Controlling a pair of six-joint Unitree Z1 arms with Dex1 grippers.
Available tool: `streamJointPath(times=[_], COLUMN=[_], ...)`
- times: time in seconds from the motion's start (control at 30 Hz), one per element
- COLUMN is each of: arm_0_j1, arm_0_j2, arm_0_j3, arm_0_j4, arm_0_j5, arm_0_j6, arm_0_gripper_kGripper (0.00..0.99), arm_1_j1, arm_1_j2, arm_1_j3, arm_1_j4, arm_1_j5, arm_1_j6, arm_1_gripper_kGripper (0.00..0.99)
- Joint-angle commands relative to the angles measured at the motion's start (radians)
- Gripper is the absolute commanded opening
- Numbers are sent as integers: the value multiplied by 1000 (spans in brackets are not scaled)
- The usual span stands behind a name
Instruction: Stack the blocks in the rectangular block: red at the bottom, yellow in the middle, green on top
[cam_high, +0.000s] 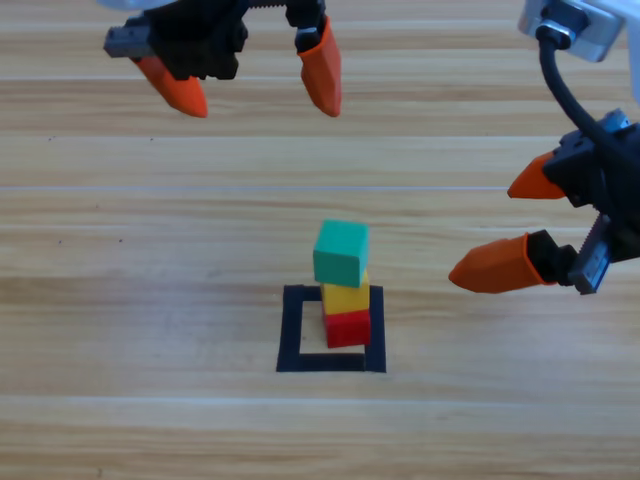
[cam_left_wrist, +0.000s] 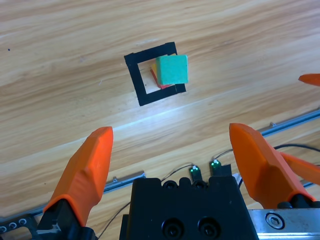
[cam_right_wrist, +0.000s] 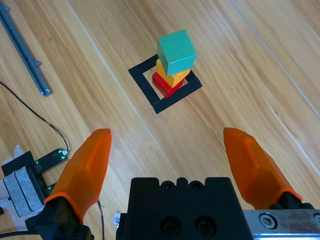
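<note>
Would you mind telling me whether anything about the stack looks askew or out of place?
Slightly. The green cube sits twisted on the yellow cube, its corners overhanging, and the red cube stands toward the right side of the black tape square rather than centred. The order is right, and both the left gripper and right gripper are open and clear.

Three cubes, one red (cam_high: 347, 327), one yellow (cam_high: 345, 297), one green (cam_high: 340, 252); one tape square (cam_high: 291, 335); two grippers.
</note>
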Motion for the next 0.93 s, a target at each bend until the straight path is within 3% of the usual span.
streamJointPath(times=[0.03,0.23,0.93], arm_0_j1=[-81,-161,-164], arm_0_j2=[34,2,-35], arm_0_j3=[-2,98,147], arm_0_j4=[3,1,0], arm_0_j5=[31,75,100], arm_0_j6=[69,67,34], arm_0_gripper_kGripper=[990,990,990], arm_1_j1=[-18,-18,-18], arm_1_j2=[72,80,75], arm_1_j3=[23,21,24], arm_1_j4=[13,13,19], arm_1_j5=[17,17,14], arm_1_j6=[-6,-8,-8], arm_1_gripper_kGripper=[988,986,988])
